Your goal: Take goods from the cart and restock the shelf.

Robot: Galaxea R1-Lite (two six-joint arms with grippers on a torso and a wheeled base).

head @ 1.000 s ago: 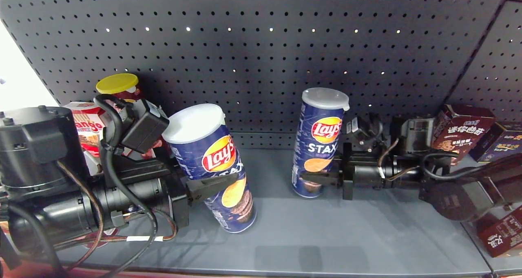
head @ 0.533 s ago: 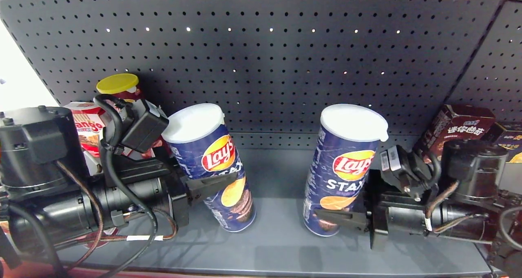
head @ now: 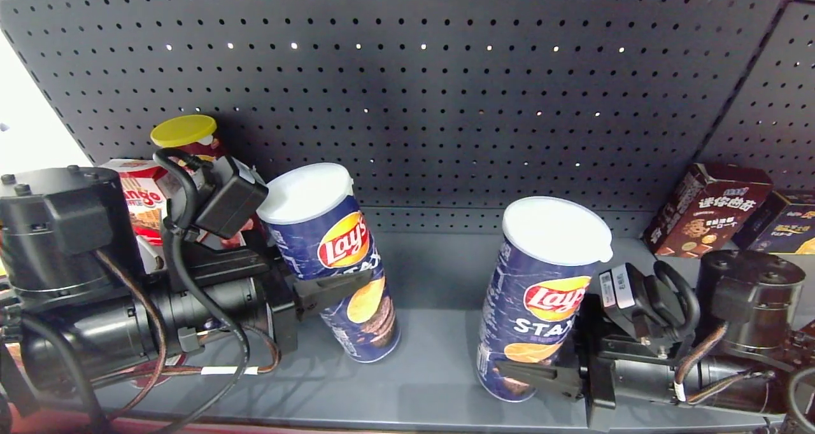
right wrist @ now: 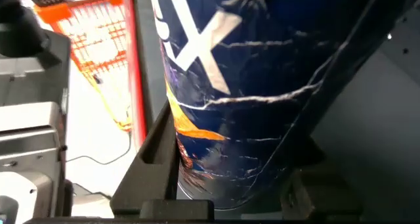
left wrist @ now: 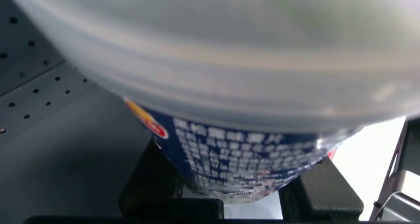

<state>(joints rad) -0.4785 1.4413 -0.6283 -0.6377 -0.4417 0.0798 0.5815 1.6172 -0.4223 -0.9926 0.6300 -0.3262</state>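
the left hand (head: 344, 292) is clenched around the middle of a blue chip can (head: 328, 249), its dark fingers (left wrist: 151, 184) pressing both sides of the tube. the can leans, white lid tipped back toward the wrist, with its base down at the grey shelf (head: 433, 357) just below the hand (whether it rests there or hangs a hair above, i cannot tell). behind this hand's wrist stand a yellow-lidded can (head: 184, 130) and a red-and-white box (head: 143, 198), close to the pegboard wall (head: 407, 103).

the right hand (head: 525, 373) grasps a second blue chip can (head: 544, 294) low on its body. this one is nearer upright, over the front part of the shelf and well apart from the first can. beyond this hand, toward the back wall, sit brown boxes (head: 707, 208).

as i judge it, this is the placing step: both cans are up at the shelf and neither is let go. the next move calls for keeping the left can still and leaving the right can about where it is. then the right hand should open and draw straight back without knocking the tubes over.
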